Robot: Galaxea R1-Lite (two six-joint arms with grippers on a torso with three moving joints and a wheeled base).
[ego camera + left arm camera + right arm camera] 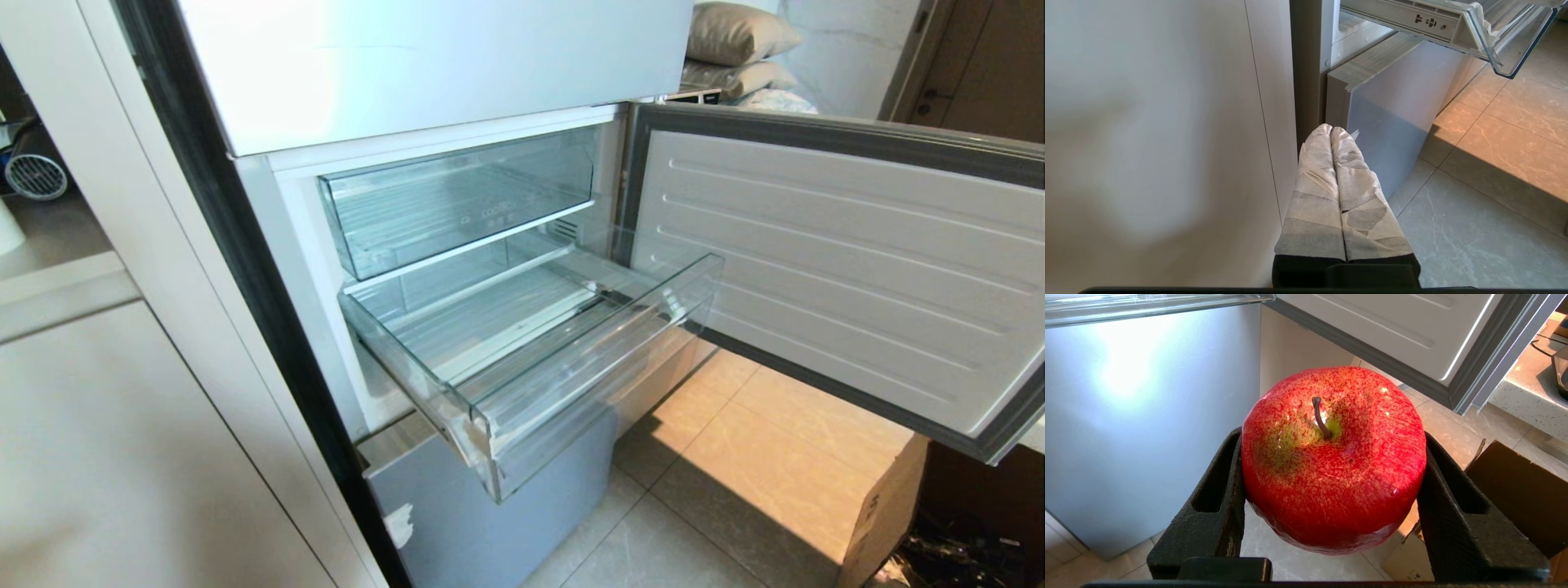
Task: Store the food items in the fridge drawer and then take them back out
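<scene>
The only legible print is a faint "coolBox" on the front of the upper clear bin. Small marks on the cardboard box are unreadable.

From the head view we look forward and down, from near, into the open fridge, its pulled-out fridge drawer mid-frame and the swung-open door to the right. Our left wrist camera sits low behind its end effector, facing the silver-blue lower panel and the floor; the drawer's front corner shows above, shared with the head view. Our right wrist camera looks past its end effector, very close to the apple, toward the same panel, door edge and floor.
</scene>
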